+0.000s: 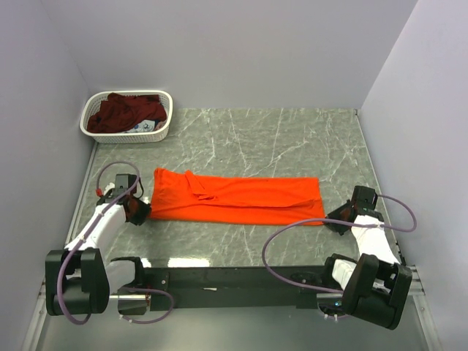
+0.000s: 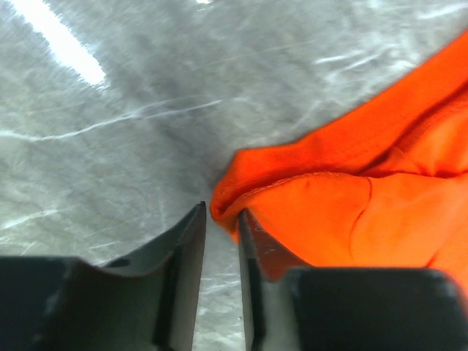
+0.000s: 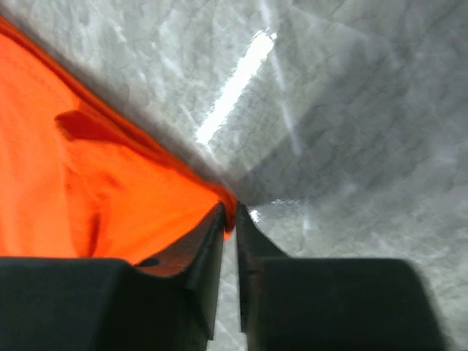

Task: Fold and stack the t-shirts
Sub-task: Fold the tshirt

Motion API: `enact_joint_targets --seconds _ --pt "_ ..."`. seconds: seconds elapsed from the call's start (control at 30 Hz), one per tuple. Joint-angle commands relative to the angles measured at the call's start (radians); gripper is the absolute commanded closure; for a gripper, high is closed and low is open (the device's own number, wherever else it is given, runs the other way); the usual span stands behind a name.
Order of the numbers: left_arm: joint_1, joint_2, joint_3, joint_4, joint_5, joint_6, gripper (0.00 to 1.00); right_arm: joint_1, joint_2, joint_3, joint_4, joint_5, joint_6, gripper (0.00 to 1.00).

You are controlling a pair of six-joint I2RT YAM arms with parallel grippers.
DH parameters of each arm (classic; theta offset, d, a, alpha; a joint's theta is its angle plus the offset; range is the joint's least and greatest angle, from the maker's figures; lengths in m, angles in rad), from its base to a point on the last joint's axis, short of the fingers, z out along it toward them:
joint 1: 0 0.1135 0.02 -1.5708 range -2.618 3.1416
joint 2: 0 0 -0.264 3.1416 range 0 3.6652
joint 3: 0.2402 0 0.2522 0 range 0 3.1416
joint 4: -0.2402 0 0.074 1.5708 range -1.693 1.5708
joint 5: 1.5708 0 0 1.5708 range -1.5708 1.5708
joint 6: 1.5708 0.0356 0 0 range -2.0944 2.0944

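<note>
The orange t-shirt [image 1: 234, 197] lies on the table folded into a long strip. My left gripper [image 1: 137, 210] is at the strip's near left corner. In the left wrist view its jaws [image 2: 222, 213] stand a narrow gap apart, with the orange corner [image 2: 228, 212] poking between the tips and not squeezed. My right gripper [image 1: 338, 219] is at the near right corner. In the right wrist view its jaws [image 3: 229, 212] are pinched on the tip of the orange cloth [image 3: 110, 183]. The maroon t-shirt [image 1: 124, 113] lies bunched in the basket.
A white lattice basket [image 1: 162, 131] stands at the far left corner against the walls, with other cloth under the maroon shirt. Grey marble tabletop [image 1: 292, 139] extends behind the orange strip. Walls close in on the left, right and back.
</note>
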Motion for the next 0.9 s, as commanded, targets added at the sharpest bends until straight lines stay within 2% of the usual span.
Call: enact_joint_targets --seconds 0.0,0.03,0.07,0.13,0.17,0.23,0.3,0.37,0.4,0.5,0.53,0.63,0.67,0.77,0.87 --pt "0.007 -0.010 -0.022 -0.016 -0.047 -0.028 0.68 -0.015 -0.010 0.025 0.001 0.061 -0.022 0.80" --pt "0.007 -0.010 -0.024 -0.016 -0.038 -0.028 0.63 -0.015 -0.028 0.036 0.004 0.079 -0.029 0.76" --pt "0.007 -0.016 -0.021 -0.020 -0.040 -0.029 0.54 -0.014 -0.042 0.040 0.006 0.087 -0.039 0.65" --pt "0.007 -0.042 -0.007 -0.036 -0.046 -0.029 0.44 -0.012 -0.069 0.054 0.007 0.100 -0.047 0.53" --pt "0.007 -0.055 -0.002 -0.043 -0.060 -0.029 0.33 -0.009 -0.098 0.062 0.009 0.110 -0.047 0.45" --pt "0.007 -0.088 0.021 -0.072 -0.078 -0.026 0.23 0.015 -0.143 0.066 0.027 0.113 -0.050 0.42" --pt "0.007 -0.113 0.042 -0.092 -0.115 -0.017 0.19 0.057 -0.171 0.074 0.058 0.101 -0.084 0.42" --pt "0.007 -0.130 0.080 -0.125 -0.141 -0.006 0.16 0.162 -0.203 0.096 0.068 0.126 -0.124 0.44" --pt "0.006 -0.144 0.105 -0.135 -0.168 0.013 0.15 0.255 -0.212 0.100 0.087 0.131 -0.142 0.45" --pt "0.007 -0.156 0.140 -0.154 -0.198 0.062 0.14 0.398 -0.217 0.120 0.143 0.075 -0.202 0.55" --pt "0.004 -0.159 0.162 -0.157 -0.201 0.073 0.14 0.481 -0.193 0.129 0.157 0.055 -0.211 0.58" --pt "0.000 -0.168 0.185 -0.159 -0.205 0.115 0.15 0.590 -0.102 0.148 0.200 0.010 -0.210 0.61" --pt "0.000 -0.176 0.185 -0.152 -0.205 0.125 0.15 0.664 -0.081 0.151 0.214 0.010 -0.201 0.62" --pt "-0.002 -0.214 0.163 -0.107 -0.176 0.173 0.15 0.779 0.016 0.166 0.271 0.030 -0.170 0.62" --pt "-0.002 -0.242 0.142 -0.057 -0.130 0.230 0.15 0.842 0.123 0.204 0.298 0.055 -0.161 0.64"
